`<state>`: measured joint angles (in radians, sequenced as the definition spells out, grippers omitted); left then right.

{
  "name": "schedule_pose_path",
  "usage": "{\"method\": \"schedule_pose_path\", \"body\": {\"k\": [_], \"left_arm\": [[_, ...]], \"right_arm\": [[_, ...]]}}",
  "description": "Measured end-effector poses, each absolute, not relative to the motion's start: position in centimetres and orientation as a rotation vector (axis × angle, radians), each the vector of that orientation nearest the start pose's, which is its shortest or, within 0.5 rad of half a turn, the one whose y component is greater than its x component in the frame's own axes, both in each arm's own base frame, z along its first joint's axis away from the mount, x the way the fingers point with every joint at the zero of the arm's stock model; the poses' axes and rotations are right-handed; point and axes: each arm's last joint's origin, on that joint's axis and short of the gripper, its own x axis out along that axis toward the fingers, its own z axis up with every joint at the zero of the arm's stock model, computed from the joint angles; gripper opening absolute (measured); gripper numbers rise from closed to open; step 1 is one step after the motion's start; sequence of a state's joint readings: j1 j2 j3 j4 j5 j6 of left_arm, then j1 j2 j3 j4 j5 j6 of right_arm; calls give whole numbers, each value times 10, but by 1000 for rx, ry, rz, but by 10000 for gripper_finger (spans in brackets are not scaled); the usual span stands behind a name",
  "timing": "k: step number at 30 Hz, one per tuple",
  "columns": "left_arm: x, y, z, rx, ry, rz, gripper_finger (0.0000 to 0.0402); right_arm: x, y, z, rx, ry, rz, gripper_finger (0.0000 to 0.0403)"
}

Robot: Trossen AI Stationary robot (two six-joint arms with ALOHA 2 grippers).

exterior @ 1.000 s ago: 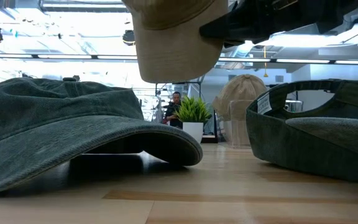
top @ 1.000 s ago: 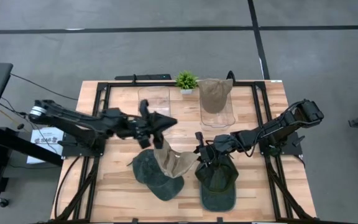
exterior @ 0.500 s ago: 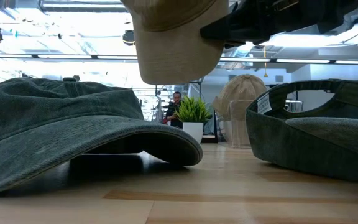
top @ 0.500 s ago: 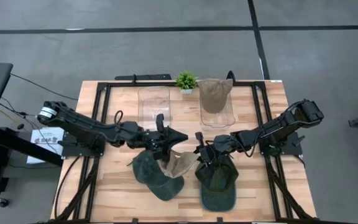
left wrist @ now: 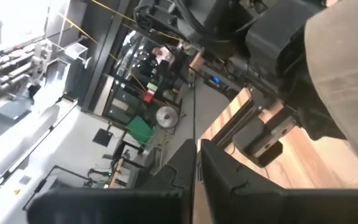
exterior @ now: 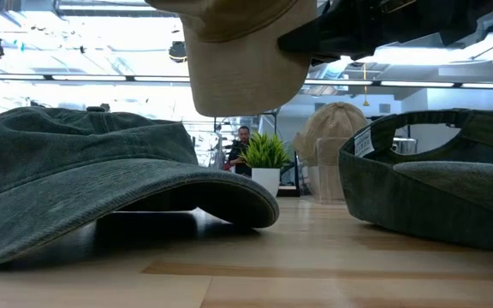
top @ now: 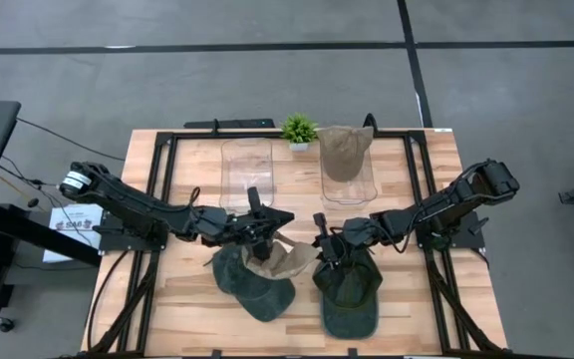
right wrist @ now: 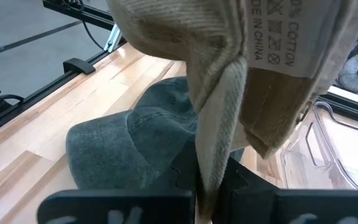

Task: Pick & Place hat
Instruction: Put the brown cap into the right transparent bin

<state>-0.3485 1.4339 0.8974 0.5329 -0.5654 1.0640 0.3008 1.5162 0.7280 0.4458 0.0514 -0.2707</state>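
Now, from above, my right claw point(top: 325, 254) and left claw point(top: 260, 239) meet over the tan hat point(top: 285, 261), mid-table between two green hats point(top: 249, 287). At table level the tan hat hangs clear of the wood. My left wrist shows its fingers together; whether they pinch cloth, I cannot tell. My right wrist shows its fingers clamped on the tan hat's edge.
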Motion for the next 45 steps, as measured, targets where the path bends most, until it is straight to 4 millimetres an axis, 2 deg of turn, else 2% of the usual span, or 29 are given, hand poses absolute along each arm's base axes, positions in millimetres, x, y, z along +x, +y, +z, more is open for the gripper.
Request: {"method": "schedule_pose_path", "body": {"k": [9, 15, 21, 29, 39, 45], "left_arm": [[290, -92, 322, 993, -81, 217, 21], [289, -76, 332, 1043, -114, 280, 21], [300, -54, 326, 1007, -109, 268, 21], [315, -43, 310, 1014, -66, 246, 21], [330, -60, 281, 1040, -11, 148, 21], [334, -64, 272, 1015, 14, 133, 21]], "right_arm": [[299, 91, 204, -328, 298, 293, 2], [299, 91, 205, -330, 287, 292, 2], [299, 91, 205, -339, 282, 293, 2], [299, 91, 205, -341, 284, 293, 2], [299, 91, 204, -342, 290, 294, 2], [298, 91, 204, -343, 296, 298, 2]]}}
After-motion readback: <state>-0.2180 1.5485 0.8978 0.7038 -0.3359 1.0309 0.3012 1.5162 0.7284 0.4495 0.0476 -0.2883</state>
